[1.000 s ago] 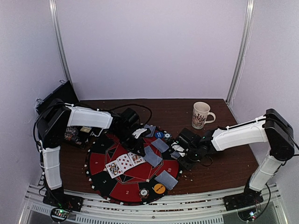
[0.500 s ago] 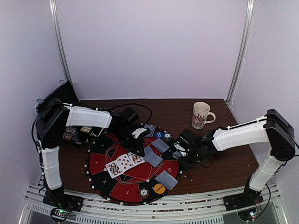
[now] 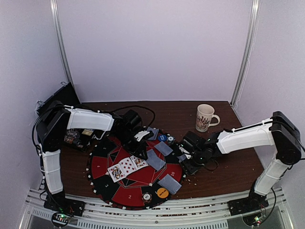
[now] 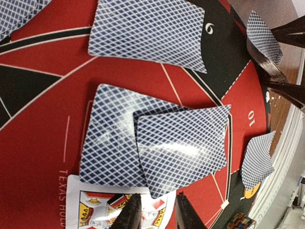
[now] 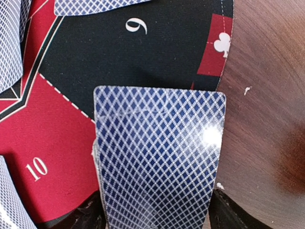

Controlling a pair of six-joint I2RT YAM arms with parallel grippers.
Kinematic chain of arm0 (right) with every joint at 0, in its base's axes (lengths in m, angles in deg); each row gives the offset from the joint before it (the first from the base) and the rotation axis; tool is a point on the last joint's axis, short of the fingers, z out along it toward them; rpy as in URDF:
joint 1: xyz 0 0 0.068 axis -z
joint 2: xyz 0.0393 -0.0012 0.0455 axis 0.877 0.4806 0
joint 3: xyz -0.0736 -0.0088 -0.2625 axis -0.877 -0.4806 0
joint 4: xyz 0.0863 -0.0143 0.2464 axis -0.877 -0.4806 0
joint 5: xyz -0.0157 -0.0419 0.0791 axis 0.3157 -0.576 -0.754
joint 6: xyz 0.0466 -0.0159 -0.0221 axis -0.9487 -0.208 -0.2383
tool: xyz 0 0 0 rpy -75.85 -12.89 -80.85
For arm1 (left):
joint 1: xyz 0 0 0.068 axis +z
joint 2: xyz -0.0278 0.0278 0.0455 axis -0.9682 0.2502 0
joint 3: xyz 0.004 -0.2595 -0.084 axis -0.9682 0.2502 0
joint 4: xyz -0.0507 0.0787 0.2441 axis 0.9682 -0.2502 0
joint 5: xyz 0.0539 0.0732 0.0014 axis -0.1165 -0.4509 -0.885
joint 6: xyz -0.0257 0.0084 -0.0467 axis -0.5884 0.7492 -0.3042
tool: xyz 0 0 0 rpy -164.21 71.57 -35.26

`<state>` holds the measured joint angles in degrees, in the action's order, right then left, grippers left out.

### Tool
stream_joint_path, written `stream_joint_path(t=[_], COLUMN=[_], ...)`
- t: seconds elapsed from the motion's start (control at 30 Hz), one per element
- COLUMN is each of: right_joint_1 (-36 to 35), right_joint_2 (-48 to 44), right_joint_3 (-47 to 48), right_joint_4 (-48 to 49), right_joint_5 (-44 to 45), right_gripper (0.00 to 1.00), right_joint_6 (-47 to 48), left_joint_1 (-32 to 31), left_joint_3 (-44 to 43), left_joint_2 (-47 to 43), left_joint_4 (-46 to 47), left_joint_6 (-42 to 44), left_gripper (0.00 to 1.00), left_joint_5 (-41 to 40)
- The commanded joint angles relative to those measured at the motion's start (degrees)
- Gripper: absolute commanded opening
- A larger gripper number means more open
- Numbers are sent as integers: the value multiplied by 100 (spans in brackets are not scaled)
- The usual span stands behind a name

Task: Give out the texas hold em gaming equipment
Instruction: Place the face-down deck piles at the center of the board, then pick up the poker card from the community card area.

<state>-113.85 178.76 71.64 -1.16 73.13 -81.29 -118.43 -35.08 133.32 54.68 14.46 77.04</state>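
On the round red-and-black mat (image 3: 102, 164) lie three face-up cards (image 3: 125, 166) and several blue-backed cards face down (image 3: 156, 160). A blue chip (image 3: 162, 137) sits at the mat's far edge. An orange chip (image 3: 162, 192) and a whitish chip (image 3: 147, 196) sit at its near edge. My left gripper (image 4: 155, 202) hovers open over a face-up card (image 4: 95, 205), just below two overlapping face-down cards (image 4: 157, 143), with nothing between its fingers. My right gripper (image 5: 157, 214) stands open at the mat's right rim. A face-down card (image 5: 159, 157) lies between its fingers, half over the wooden table.
A white patterned mug (image 3: 205, 117) stands on the wooden table behind the right arm. A black box (image 3: 62, 95) and cables sit at the back left beside the left arm. White walls close the table in on three sides.
My right gripper's jaws have spread wider around the card at the mat's right rim. The left gripper has stayed over the centre cards, its jaws slightly wider.
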Motion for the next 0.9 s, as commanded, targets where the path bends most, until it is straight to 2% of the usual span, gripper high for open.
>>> stream_joint_path(t=[0.0,0.1,0.17,0.37,0.43,0.53,0.63,0.73,0.87], right_joint_1=[-71,-79,-87,-90,-89,-74,-43,52,106], right_joint_2=[64,-97,-295,-946,-983,-717,-195,78,562], right_joint_3=[23,213,373,1061,1139,1126,1403,1436,1496], right_joint_4=[-716,-958,-1148,-1141,-681,152,297,534,688], right_joint_5=[-187,-183,-177,-632,-1046,-1717,-1918,-1693,-1776], right_gripper=[77,86,98,99,93,73,60,55,55], right_joint_6=[108,188,264,457,291,-152,-488,-735,-769], left_joint_1=[-16,-15,-17,5,27,89,158,231,346], left_joint_3=[-119,-119,-111,-84,-80,-6,74,178,302], left_joint_2=[-269,-320,-358,-432,-456,-521,-625,-779,-1004], left_joint_4=[-52,-52,-52,-50,-39,51,73,79,79], left_joint_6=[127,135,143,172,172,115,82,76,75], left_gripper=[28,29,29,30,30,30,30,30,32], left_joint_5=[-45,-16,-7,-22,-37,-50,-90,-194,-306])
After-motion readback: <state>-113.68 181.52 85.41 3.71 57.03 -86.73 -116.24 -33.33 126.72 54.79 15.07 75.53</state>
